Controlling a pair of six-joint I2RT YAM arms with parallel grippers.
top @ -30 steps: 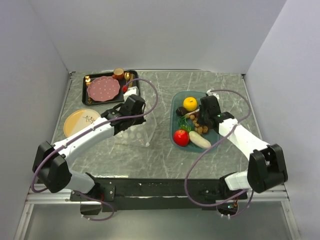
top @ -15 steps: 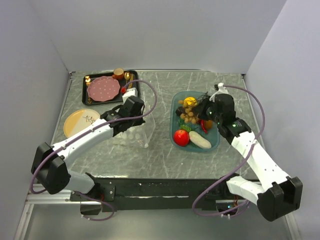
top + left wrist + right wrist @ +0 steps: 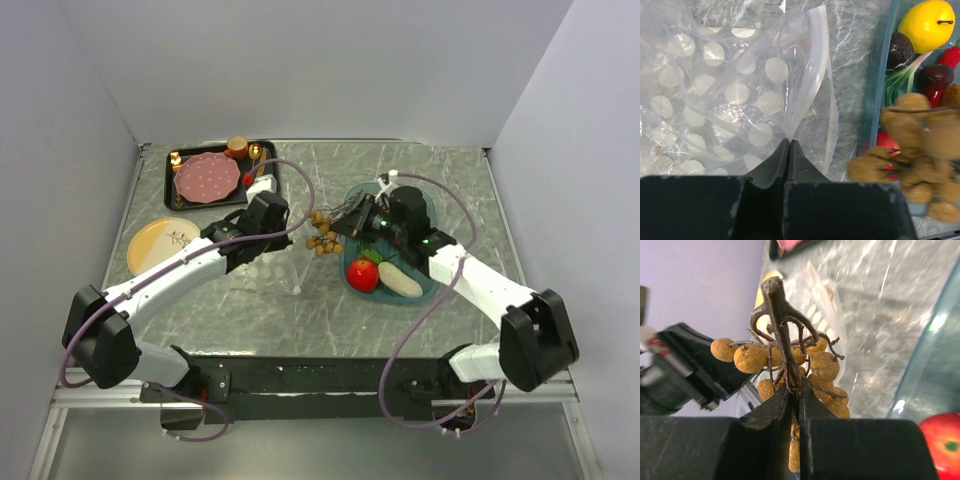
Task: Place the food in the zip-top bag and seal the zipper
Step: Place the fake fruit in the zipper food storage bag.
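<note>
1. Your left end effector (image 3: 789, 146) has its fingers pressed together on a fold of film at the mouth of the zip-top bag (image 3: 725, 90). It holds this edge up from the surface (image 3: 400, 160).
2. The bag is clear with pale round dots. It lies on the left half of the surface, just left of the teal tray (image 3: 874, 95), and its mouth is turned toward the tray.
3. The zipper (image 3: 823, 55) is the whitish strip along the mouth edge. Its two sides stand apart, so the bag is not sealed.
4. Your right end effector (image 3: 796, 395) is pinching the dark stem of the brown nut cluster (image 3: 824, 366). The cluster is in the air between the left rim of the tray and the mouth of the bag.
5. In the tray you have the red apple (image 3: 363, 274) and the white oblong piece (image 3: 400, 281) at the near end. The left wrist view shows there also the yellow round fruit (image 3: 932, 25), the red chili (image 3: 951, 54) and the green leaves (image 3: 900, 77).
6. At the far left stands a black tray (image 3: 170, 180) with a pink dotted plate (image 3: 208, 177). A yellow plate (image 3: 163, 245) lies nearer, at the left edge.
</note>
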